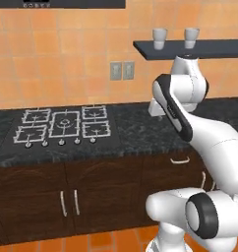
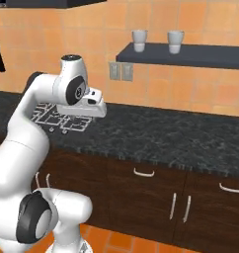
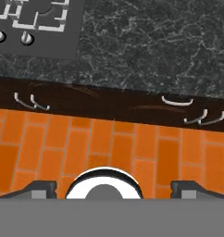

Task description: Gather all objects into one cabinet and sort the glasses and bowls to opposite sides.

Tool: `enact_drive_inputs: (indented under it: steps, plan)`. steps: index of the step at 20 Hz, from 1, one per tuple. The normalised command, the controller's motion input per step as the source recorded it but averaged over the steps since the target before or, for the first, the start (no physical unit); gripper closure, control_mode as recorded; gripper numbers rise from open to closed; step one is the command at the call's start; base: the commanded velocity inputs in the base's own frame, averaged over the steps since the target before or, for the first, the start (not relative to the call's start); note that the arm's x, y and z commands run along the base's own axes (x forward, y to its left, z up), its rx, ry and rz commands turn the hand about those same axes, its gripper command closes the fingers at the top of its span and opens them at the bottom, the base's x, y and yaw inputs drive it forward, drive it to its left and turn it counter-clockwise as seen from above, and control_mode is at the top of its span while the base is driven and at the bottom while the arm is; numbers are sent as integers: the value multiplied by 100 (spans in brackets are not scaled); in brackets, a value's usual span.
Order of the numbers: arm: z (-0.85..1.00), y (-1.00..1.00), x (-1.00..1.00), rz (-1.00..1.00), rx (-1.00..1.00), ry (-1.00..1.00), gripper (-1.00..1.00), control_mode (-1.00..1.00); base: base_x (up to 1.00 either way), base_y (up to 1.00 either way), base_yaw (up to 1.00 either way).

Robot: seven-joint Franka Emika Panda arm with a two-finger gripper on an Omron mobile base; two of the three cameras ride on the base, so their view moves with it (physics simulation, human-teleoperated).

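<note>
While my jaws [image 3: 112, 187] gape empty above the floor in front of the worktop, two mugs [image 2: 139, 40] at one o'clock (high shelf) risk toppling if overreached.

dark wall shelf [image 2: 210, 55], two pale mugs [image 2: 139, 40] standing upright on it, apart

Two mugs [image 2: 139, 40] are standing side by side, a little apart, on a shelf [image 2: 190, 55] high on the wall. Under the shelf the tabletop [image 2: 166, 136] is running along the wall. The stove [image 1: 64, 124] is sitting in the tabletop, off to the left of the shelf. Cupboard doors [image 1: 67, 197] are sitting below the tabletop, and the floor [image 3: 109, 143] is lying in front of them.
</note>
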Motion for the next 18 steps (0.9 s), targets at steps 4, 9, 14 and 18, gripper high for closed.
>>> enact_drive_inputs:
  steps: [4,9,14,18]
  plan:
    - [0,0,0,0,0,0,-100,100,-77,42,21]
    - [0,0,0,0,0,0,-100,100,35,100,3]
    - [0,0,0,0,0,0,-100,100,50,100,0]
    - [0,0,0,0,0,0,-100,100,0,100,-3]
